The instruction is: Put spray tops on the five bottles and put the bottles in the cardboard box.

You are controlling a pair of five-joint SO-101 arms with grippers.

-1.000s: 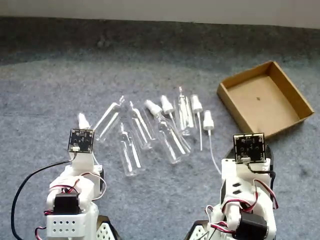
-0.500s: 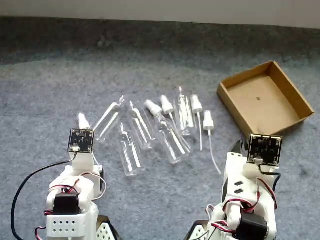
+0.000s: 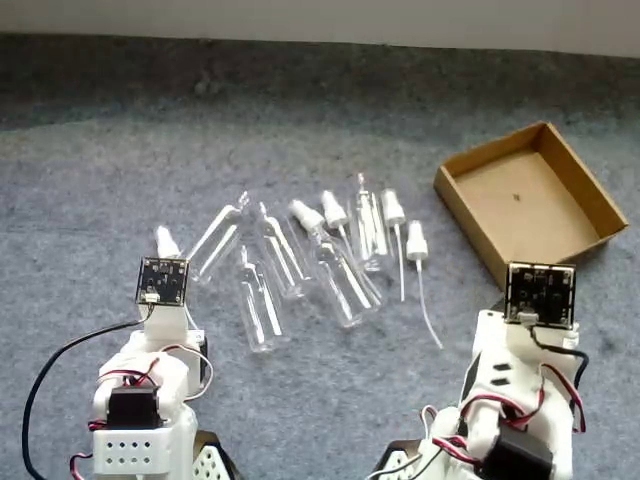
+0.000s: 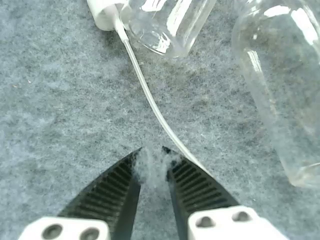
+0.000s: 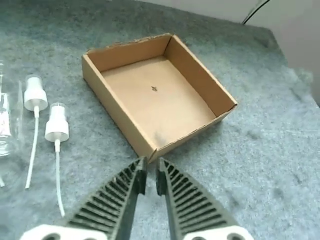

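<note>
Several clear bottles (image 3: 345,280) lie uncapped on the grey carpet at mid-table, with white spray tops (image 3: 417,243) and their thin tubes scattered among them. The open cardboard box (image 3: 470,215) stands empty at the right. My left gripper (image 4: 152,150) is low over the carpet, shut and empty. The tube (image 4: 150,100) of a spray top (image 4: 105,12) runs past one fingertip, and two bottles (image 4: 280,85) lie beyond. My right gripper (image 5: 150,162) hangs shut and empty in front of the box's near corner (image 5: 150,150), with two spray tops (image 5: 56,121) off to its side.
The left arm (image 3: 150,380) stands at the near left and the right arm (image 3: 520,400) at the near right. A black cable (image 3: 40,375) loops beside the left arm. Open carpet lies behind the bottles and right of the box.
The right arm has swung to the right, toward the near corner of the cardboard box. The left arm, bottles and spray tops have not moved.
</note>
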